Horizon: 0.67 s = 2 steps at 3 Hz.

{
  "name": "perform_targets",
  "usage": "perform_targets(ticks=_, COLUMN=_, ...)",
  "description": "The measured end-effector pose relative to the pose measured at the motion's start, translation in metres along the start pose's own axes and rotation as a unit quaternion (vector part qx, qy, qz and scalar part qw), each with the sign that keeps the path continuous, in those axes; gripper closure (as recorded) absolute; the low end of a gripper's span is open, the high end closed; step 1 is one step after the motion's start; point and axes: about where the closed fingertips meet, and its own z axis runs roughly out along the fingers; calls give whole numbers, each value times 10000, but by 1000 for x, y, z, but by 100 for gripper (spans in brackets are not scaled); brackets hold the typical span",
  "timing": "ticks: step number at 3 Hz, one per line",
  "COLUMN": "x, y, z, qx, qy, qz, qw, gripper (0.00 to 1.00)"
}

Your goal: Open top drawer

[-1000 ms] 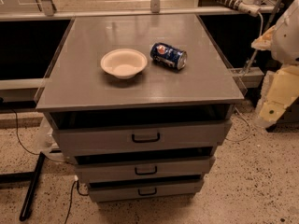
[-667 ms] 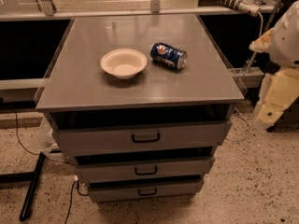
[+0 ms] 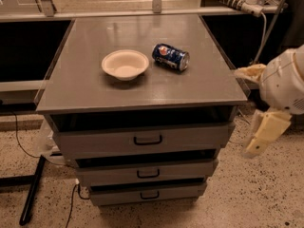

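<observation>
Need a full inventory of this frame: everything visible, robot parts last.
cabinet top: 1, grey, centre of view, carries the bowl and the can
bowl: 1, white, upright on the cabinet top, left of the can
soda can: 1, blue, lying on its side, right of the bowl
top drawer: 1, grey with a black handle, directly under the cabinet top
lower drawers: 2, grey, stacked below the top drawer
power strip: 1, pale, behind the cabinet, upper right
floor: speckled, around the cabinet
gripper: 1, cream, right of the cabinet a little above the height of its top, touching nothing
</observation>
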Motion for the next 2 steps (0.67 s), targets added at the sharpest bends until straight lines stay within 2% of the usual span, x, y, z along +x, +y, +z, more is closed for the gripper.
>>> perform_targets(ticks=1, x=10, y=9, z=42, qx=152, qy=-633, qz=-202, qw=9977, gripper=0)
perform_targets(ticks=2, x=25, y=13, z=92, qx=92, qy=-823, qz=-420, qw=9957, gripper=0)
